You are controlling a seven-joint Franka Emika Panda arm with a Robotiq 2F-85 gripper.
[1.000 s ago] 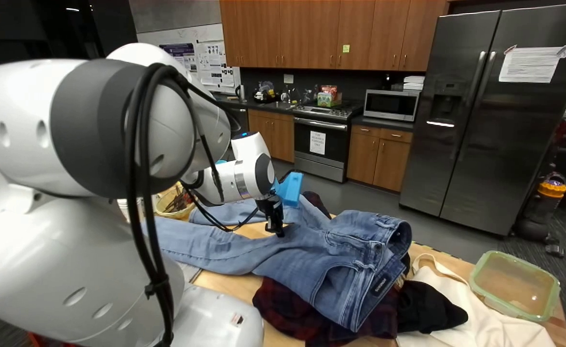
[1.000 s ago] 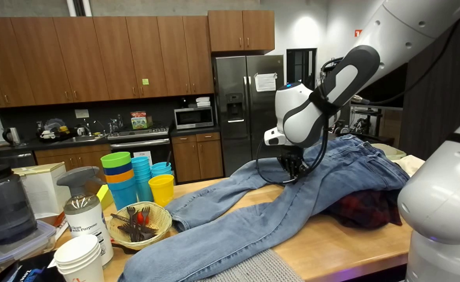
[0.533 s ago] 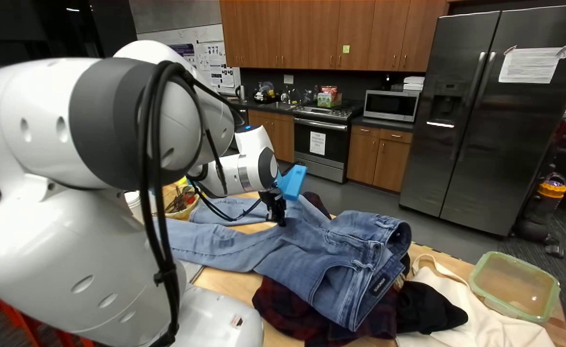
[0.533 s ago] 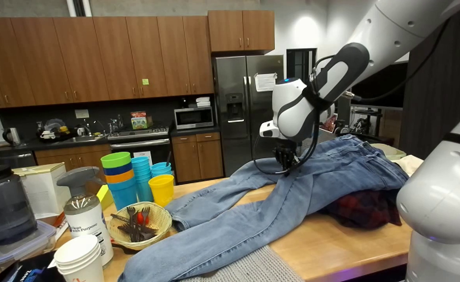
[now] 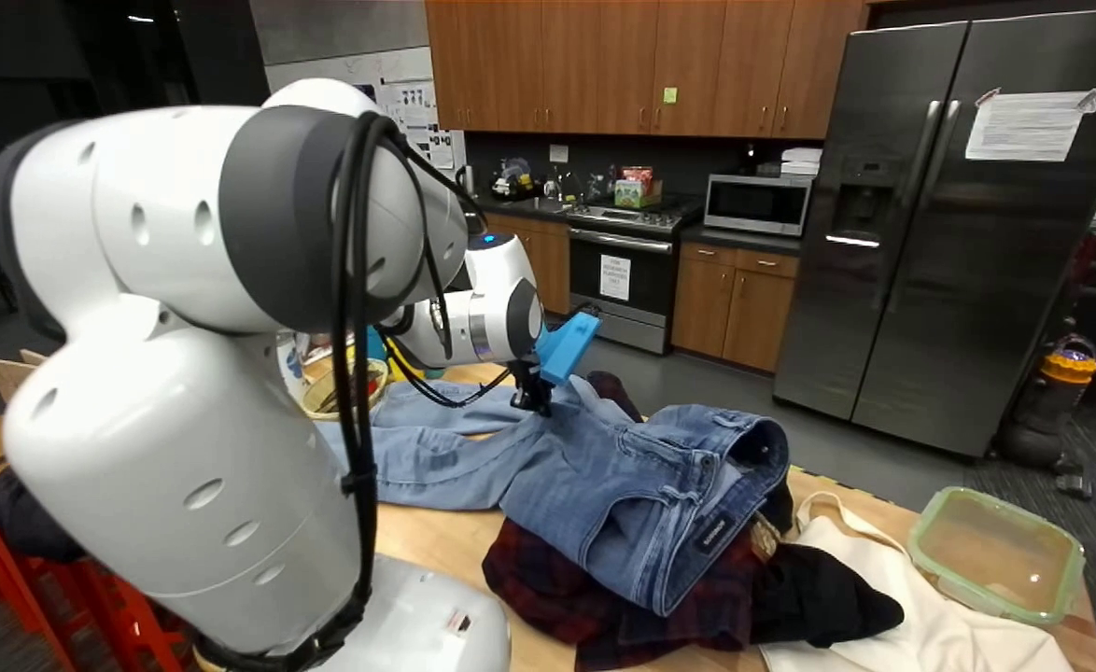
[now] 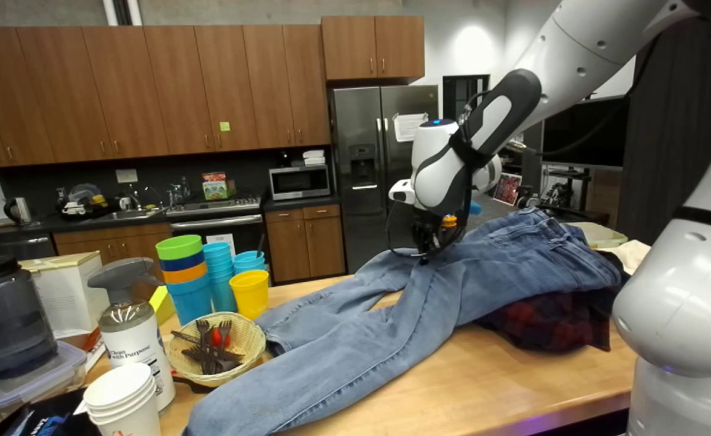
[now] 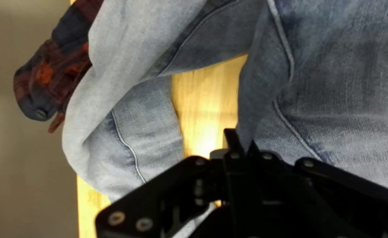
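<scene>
Blue jeans (image 5: 595,476) lie spread over the table in both exterior views, their waist resting on a dark red plaid shirt (image 6: 558,324). My gripper (image 7: 242,145) is shut on a fold of the jeans (image 7: 339,82), which tapers in between its fingertips in the wrist view. In the exterior views the gripper (image 5: 534,406) points down at the upper part of a leg. The held edge itself is partly hidden behind the black fingers. A plaid cuff (image 7: 45,72) sticks out past the table's edge on the left of the wrist view.
Beside the jeans' waist lie a black cloth (image 5: 828,597), a cream bag (image 5: 893,541) and a green-rimmed container (image 5: 996,555). Near the leg ends stand a wicker basket (image 6: 249,330) with forks, a yellow cup (image 6: 249,293), stacked coloured cups (image 6: 186,290) and a spray bottle (image 6: 134,339).
My gripper has moved left and slightly up in an exterior view, dragging the jeans; their waist has shifted left. The plaid shirt has shifted slightly too. The grey knit cloth no longer shows.
</scene>
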